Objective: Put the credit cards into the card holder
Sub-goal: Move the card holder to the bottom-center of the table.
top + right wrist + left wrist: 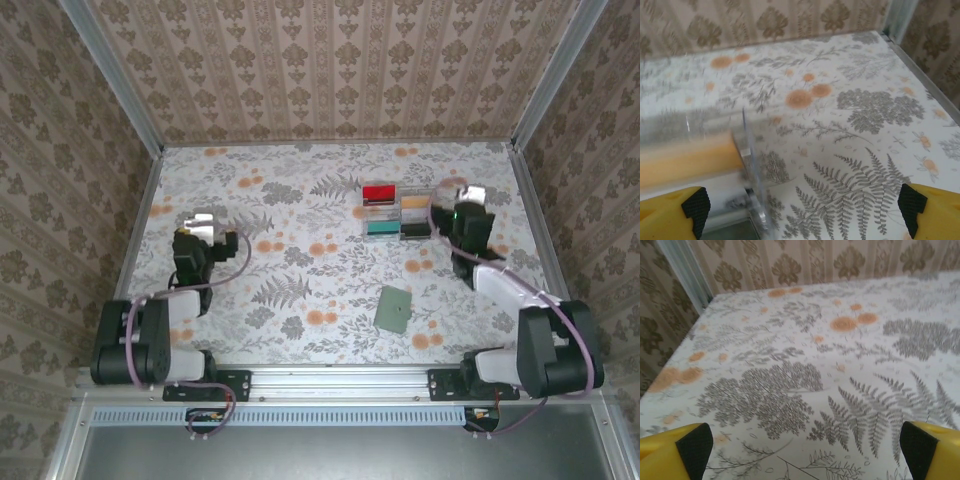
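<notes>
Hovering just right of the clear tray (400,212), the right gripper (460,196) has its jaws spread wide with nothing between them. In its wrist view the yellow fingers (670,212) frame floral table (865,150) and part of the tray. The tray's wall stands to the gripper's front left, and a tan-orange card (685,161) lies inside it.

The credit cards (379,193) all sit in the tray's compartments, red, teal, tan and dark, and none is lifted. The card holder (393,309) lies flat on the table and appears folded shut. It is behind the right gripper and to its left, well apart from the tray.

The left gripper (205,222) is just as wide and empty, over bare table with every task thing far off to its right.

The task looks to be at its first step, the approach for a first card. The next move probably calls for the right gripper to shift left over a compartment, tip down and pinch a thin card by its edges. The holder likely needs opening before any card goes in.
</notes>
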{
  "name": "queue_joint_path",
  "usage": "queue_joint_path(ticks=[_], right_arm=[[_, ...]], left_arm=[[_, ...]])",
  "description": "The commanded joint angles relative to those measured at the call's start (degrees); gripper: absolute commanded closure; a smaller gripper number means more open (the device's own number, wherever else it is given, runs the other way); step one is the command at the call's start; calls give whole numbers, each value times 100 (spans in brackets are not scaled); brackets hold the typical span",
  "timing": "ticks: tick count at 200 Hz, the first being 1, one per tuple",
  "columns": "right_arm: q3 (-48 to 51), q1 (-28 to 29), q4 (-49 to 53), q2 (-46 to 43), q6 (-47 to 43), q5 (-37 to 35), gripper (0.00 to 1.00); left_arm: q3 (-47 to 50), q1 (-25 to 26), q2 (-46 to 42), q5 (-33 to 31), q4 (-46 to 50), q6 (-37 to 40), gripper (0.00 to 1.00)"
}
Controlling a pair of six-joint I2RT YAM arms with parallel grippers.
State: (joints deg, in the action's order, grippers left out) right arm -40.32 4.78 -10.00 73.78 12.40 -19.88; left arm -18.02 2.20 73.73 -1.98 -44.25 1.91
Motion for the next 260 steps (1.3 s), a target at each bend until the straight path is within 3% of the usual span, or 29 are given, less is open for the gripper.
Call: queue_joint_path(ticks=[1, 16, 39, 62, 84, 106, 138, 176, 235, 260], right_arm=[[-1094, 15, 3728, -189, 1293, -180, 0], [-1087, 6, 4289, -354, 1652, 491, 1], [-491, 15, 3948, -926, 1943, 2121, 17], [-65, 55, 4209, -1292, 2607, 2800, 32], [346, 348, 4337, -1413, 2923, 3248, 44], [638, 857, 4524, -1544, 3204, 3084, 47], [823, 1391, 4593, -1531, 3473, 3056, 48], [1064, 1879, 4509, -1445, 3742, 3016, 53], [1196, 2083, 3804, -964, 3872, 3210, 56], [1058, 2238, 3582, -514, 3836, 3316, 59]], left_arm=[[-474, -16, -714, -204, 1558, -643, 0], [-720, -6, -1121, -93, 2336, -925, 0], [-1124, -44, -1590, -180, 3613, -1990, 0], [-1233, -90, -1858, 387, 4403, -3162, 0], [-1150, -183, -1729, 2158, 4241, -3616, 0], [-1299, 130, -1399, 3038, 4273, -3958, 0], [-1517, 1191, -1342, 2492, 4711, -3702, 0], [-1449, 2086, -1089, 2234, 4693, -4021, 0], [-1497, 2839, -577, 2226, 4581, -4226, 0], [-1677, 3045, -231, 2404, 4629, -4195, 6]])
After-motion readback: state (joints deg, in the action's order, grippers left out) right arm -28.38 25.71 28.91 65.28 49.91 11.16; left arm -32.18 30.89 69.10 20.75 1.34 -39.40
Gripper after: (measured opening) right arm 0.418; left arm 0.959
